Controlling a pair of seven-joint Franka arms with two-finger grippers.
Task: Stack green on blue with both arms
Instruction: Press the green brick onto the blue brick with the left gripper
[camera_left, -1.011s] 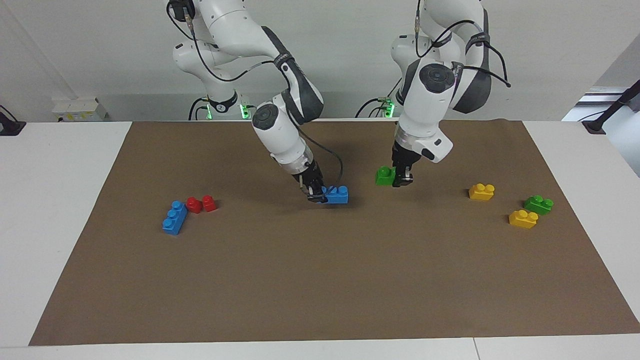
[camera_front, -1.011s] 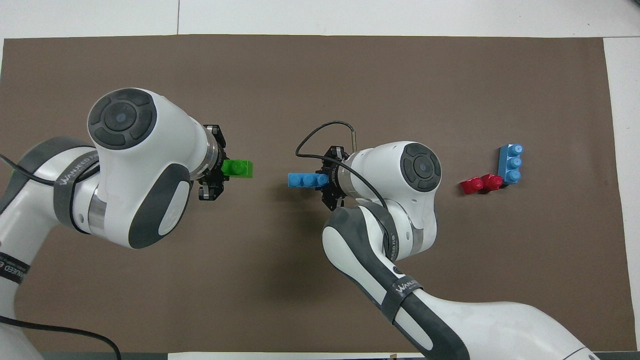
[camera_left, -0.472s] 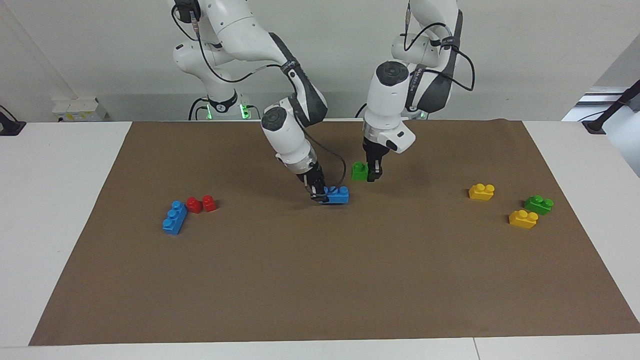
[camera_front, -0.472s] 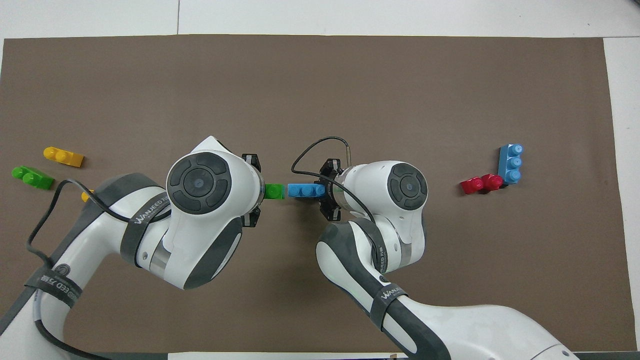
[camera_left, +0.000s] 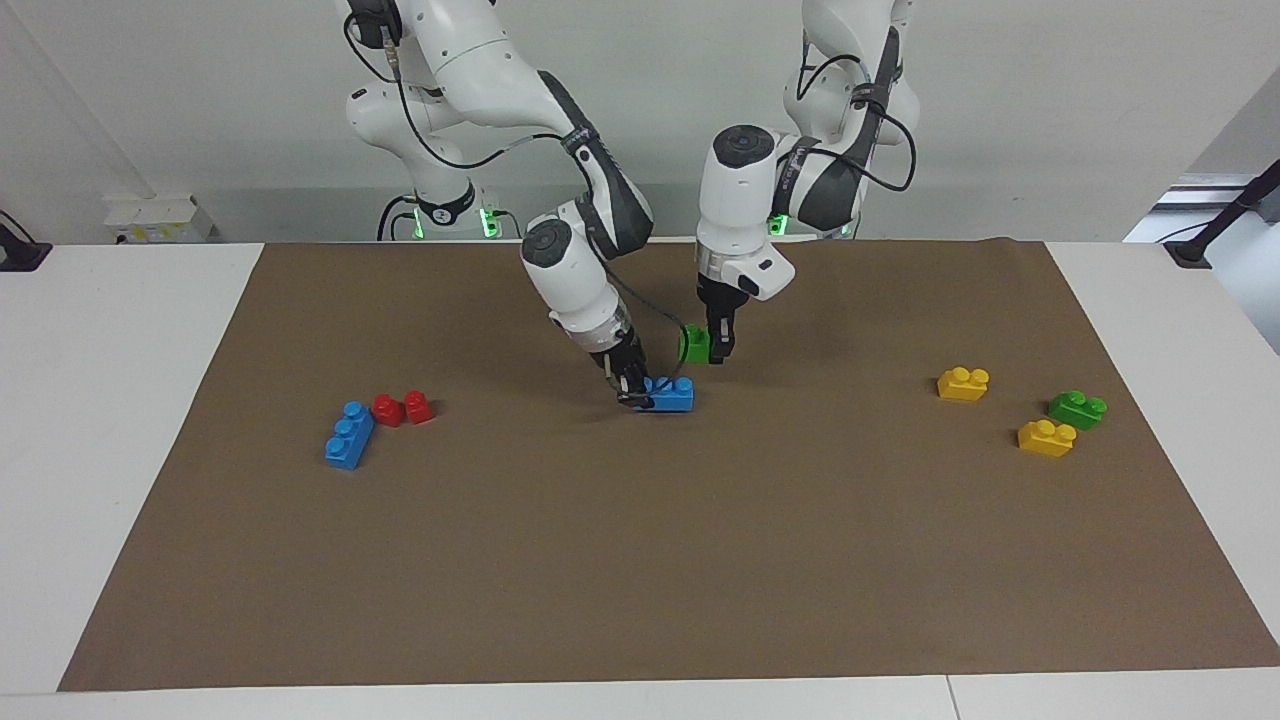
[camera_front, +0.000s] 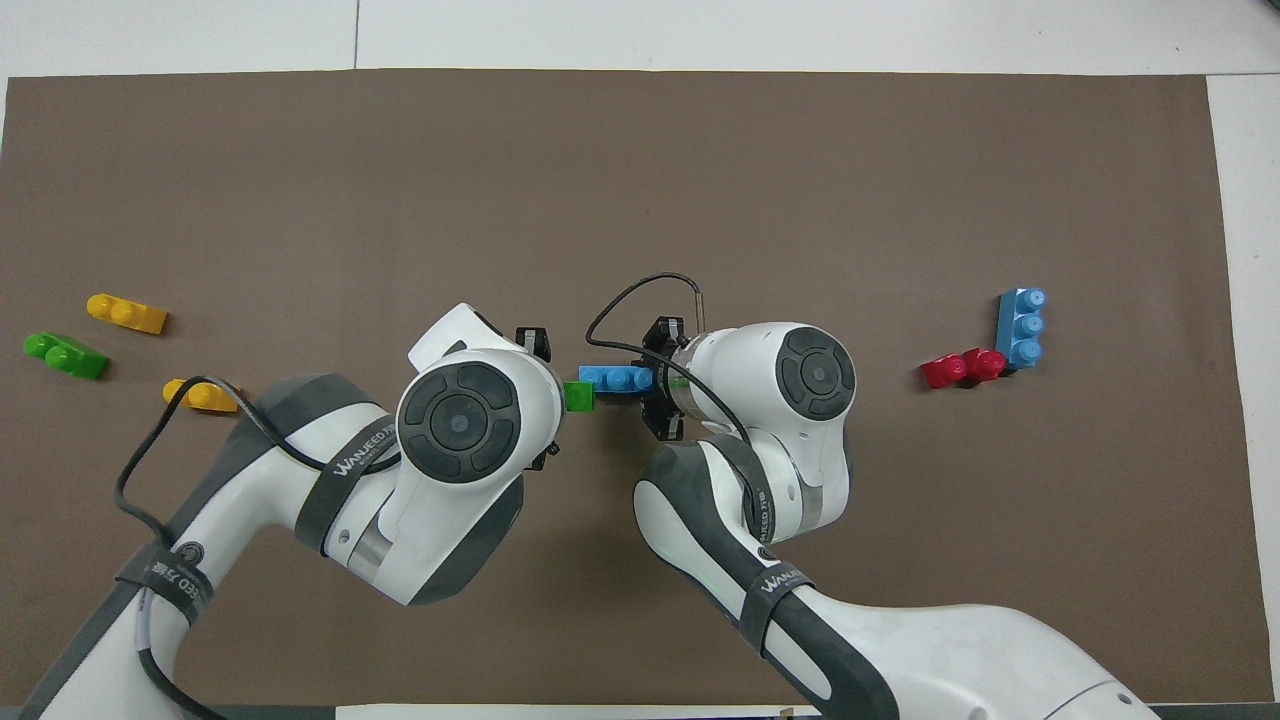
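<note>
My right gripper (camera_left: 632, 392) is shut on one end of a long blue brick (camera_left: 672, 395) with three studs, which sits low at the mat near the middle of the table. My left gripper (camera_left: 718, 348) is shut on a small green brick (camera_left: 692, 345) and holds it in the air, just above the blue brick's free end and not touching it. In the overhead view the green brick (camera_front: 579, 396) shows edge to edge with the blue brick (camera_front: 615, 378), with the left wrist covering the left gripper and the right gripper (camera_front: 655, 385) at the blue brick's other end.
A second blue brick (camera_left: 348, 435) and two red bricks (camera_left: 403, 408) lie toward the right arm's end of the brown mat (camera_left: 640, 580). Two yellow bricks (camera_left: 963, 383) (camera_left: 1046, 438) and another green brick (camera_left: 1077, 409) lie toward the left arm's end.
My left arm has carried the green brick across toward the blue brick, until it hangs over that brick's free end. The right gripper has lowered the blue brick a little.
</note>
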